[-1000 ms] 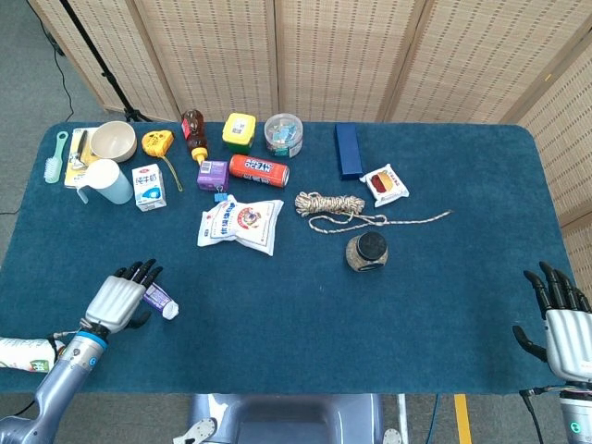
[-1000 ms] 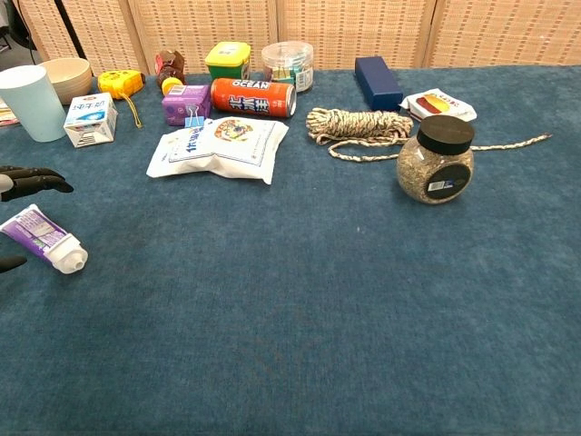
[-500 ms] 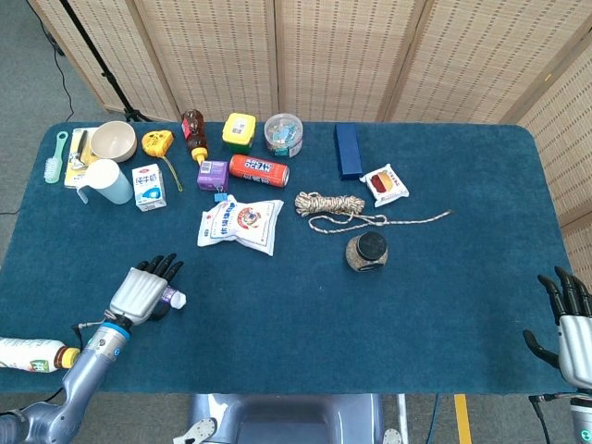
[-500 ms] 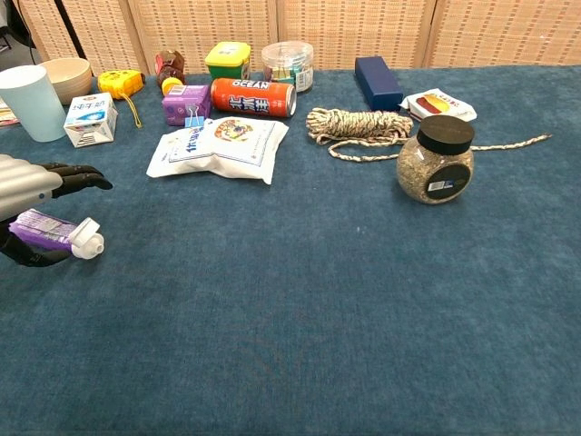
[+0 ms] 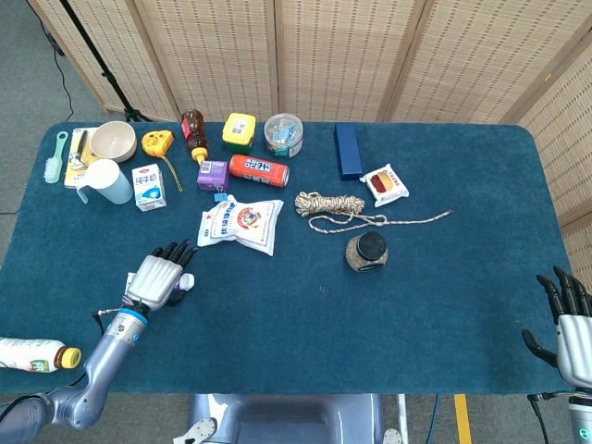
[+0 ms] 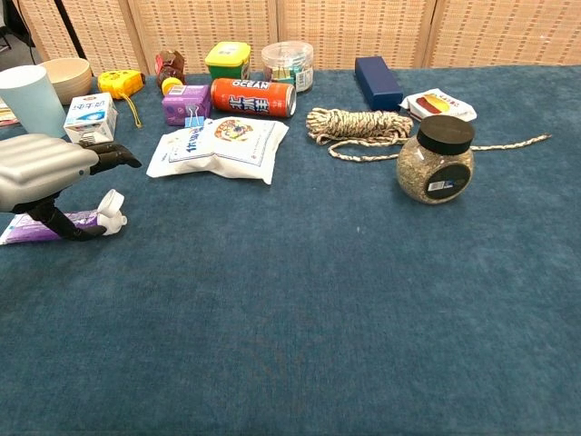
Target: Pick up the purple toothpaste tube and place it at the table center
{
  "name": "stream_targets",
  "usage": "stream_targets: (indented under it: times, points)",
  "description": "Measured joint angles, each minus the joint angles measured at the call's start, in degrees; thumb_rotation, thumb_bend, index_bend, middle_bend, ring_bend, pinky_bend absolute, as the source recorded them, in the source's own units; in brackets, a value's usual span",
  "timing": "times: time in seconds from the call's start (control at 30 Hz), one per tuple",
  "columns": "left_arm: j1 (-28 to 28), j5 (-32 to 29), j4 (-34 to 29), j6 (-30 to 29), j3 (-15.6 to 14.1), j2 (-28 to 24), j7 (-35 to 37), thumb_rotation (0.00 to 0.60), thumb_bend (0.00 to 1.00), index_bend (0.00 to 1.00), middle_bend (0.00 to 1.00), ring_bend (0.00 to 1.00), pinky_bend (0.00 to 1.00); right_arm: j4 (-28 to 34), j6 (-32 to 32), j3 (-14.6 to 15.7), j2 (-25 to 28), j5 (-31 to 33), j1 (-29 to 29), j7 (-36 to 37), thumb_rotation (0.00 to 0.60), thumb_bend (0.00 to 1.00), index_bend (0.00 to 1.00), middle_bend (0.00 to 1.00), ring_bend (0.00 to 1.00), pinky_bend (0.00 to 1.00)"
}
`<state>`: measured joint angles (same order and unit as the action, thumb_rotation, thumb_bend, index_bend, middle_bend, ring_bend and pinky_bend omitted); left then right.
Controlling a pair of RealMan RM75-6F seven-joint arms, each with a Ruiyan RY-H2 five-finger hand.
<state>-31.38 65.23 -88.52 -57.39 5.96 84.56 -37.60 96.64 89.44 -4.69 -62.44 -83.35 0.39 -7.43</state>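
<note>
Purple tube [image 6: 47,222] with a white cap [image 6: 111,211], held in the left hand [image 6: 45,173], fingers curled around it, near the table's [image 5: 444,277] left front edge. A white pouch [image 5: 240,224] lies beyond it. Right hand [image 5: 569,319] sits at the right front corner, fingers apart, holding nothing.

Woven folding screens [image 5: 277,55] (tan), grey floor [image 5: 28,83], blue-covered table [image 5: 462,305]

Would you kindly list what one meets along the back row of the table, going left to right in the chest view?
Blue cup → yellow tape measure → yellow-lidded box → clear round tub → navy box → snack packet.
</note>
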Motion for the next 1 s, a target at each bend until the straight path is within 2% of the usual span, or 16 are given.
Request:
stream_targets:
  times: [0.37,0.57,1.0]
  points:
    - [0.43,2.23,-0.47,1.51,-2.58,-3.74,6.52,0.474,0.31,0.27,0.15,0.21,0.23,0.66,0.13,-0.13,0.18,-0.11,-0.12,-0.02,0.6,0.25,0.13,0.04,0.09,0.19]
    - [0.82,2.39,2.14,0.96,-3.29,-2.14,8.32,0.477,0.31,0.29,0.18,0.24,0.23,1.33,0.96,-0.03,0.56,-0.13,-0.78,-0.16,0.6,0.25,0.12,0.04,0.09,0.19]
    - [2.19,-0.14,3.34,-1.93,-2.92,0.43,9.03,0.489,0.31,0.32,0.23,0.29,0.26,1.92,1.08,-0.4,1.22,0.32,-1.08,0.31,0.6,0.25,0.12,0.04,0.09,0.19]
